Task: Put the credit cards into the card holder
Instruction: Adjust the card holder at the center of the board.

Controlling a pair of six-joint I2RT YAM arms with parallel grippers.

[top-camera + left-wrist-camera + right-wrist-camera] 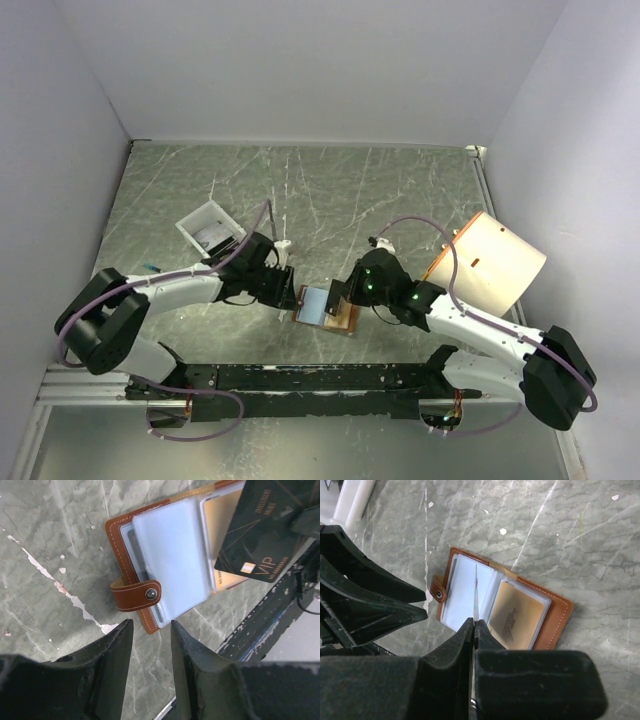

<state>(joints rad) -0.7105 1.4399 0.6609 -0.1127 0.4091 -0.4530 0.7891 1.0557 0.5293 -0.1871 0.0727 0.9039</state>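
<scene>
The right gripper (pixel 473 625) has its fingers pressed together on a dark card (pixel 260 530) printed "VIP", pinching it by one edge. It holds the card upright over the open card holder (pixel 170 565). From the right wrist view the card is seen edge-on, over the middle of the holder between its two clear sleeves; whether its far edge touches a sleeve cannot be told. The left gripper (pixel 150 630) has its fingers spread part way with nothing between them. It sits just beside the holder's strap (pixel 137 595) and snap stud, at the holder's left end, and contact cannot be told. The card holder lies flat and open on the bench (pixel 330 190) between the two grippers, toward the arms' side of the bench. A gold card (pixel 515 615) sits inside the right-hand clear sleeve, and the left sleeve shows pale blue-grey. A white tray (pixel 196 214) stands behind the left arm with grey things in it, too small to make out. A cream cylinder (pixel 487 262) with an orange rim lies on its side behind the right arm.
</scene>
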